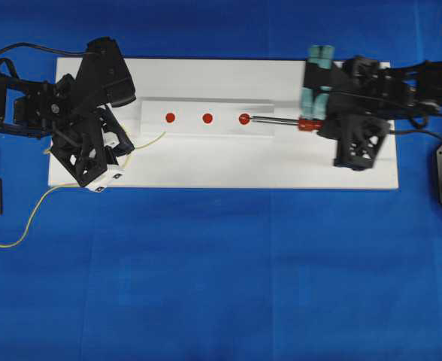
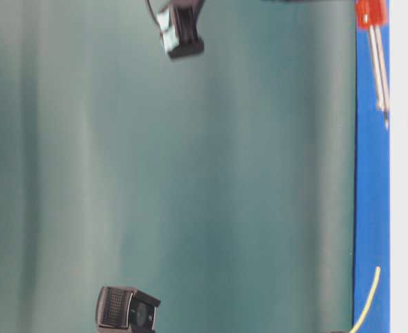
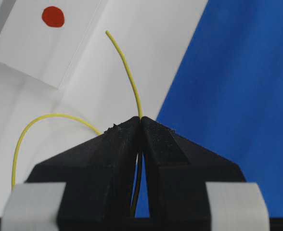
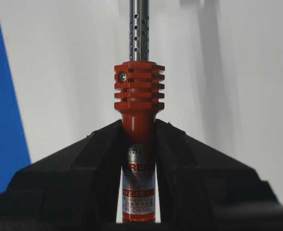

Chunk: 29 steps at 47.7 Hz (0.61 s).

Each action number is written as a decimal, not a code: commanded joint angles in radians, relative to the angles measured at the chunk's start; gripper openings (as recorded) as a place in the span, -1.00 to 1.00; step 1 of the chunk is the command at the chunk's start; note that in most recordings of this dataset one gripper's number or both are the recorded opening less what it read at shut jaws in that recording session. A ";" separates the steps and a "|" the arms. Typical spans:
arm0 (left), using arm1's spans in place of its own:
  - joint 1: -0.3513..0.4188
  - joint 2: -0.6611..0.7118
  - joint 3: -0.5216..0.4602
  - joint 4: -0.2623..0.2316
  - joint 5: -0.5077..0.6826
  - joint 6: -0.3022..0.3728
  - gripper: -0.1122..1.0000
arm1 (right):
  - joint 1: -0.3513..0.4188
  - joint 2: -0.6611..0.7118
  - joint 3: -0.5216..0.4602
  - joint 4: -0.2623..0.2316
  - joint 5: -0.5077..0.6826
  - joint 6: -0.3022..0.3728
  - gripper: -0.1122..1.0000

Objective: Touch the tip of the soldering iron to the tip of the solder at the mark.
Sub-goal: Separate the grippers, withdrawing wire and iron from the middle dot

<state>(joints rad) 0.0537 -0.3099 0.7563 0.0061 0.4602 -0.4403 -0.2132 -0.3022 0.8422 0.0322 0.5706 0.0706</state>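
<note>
Right gripper (image 4: 139, 144) clamped on red-orange-handled, silver-shafted soldering iron (image 1: 281, 119); shaft level, tip at rightmost red dot mark (image 1: 244, 119). Left gripper (image 3: 140, 126) clamped on thin yellow solder wire (image 3: 127, 72); free end well left of that mark, pointing toward it.

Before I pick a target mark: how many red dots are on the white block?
3, in a row on the raised strip: left dot, middle dot, right dot at the soldering iron tip. None appear hidden.

White board (image 1: 206, 169) bare between the arms, raised strip (image 1: 206, 113) (three red dots) crossing the middle
</note>
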 commanded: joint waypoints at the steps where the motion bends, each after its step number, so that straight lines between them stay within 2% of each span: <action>1: -0.002 -0.008 -0.018 0.002 -0.006 -0.002 -0.77 | 0.002 -0.072 0.028 -0.002 -0.002 0.015 -0.66; 9: -0.002 -0.002 -0.028 0.002 -0.008 -0.002 -0.77 | 0.002 -0.161 0.087 -0.002 -0.002 0.038 -0.66; 16: 0.000 0.017 -0.048 0.002 -0.008 -0.002 -0.77 | 0.002 -0.176 0.095 -0.002 -0.002 0.044 -0.66; 29: -0.002 0.149 -0.181 0.003 0.000 0.012 -0.77 | -0.008 -0.146 0.081 -0.011 0.017 0.048 -0.66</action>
<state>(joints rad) 0.0537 -0.1887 0.6366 0.0077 0.4617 -0.4326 -0.2148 -0.4495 0.9480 0.0291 0.5844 0.1166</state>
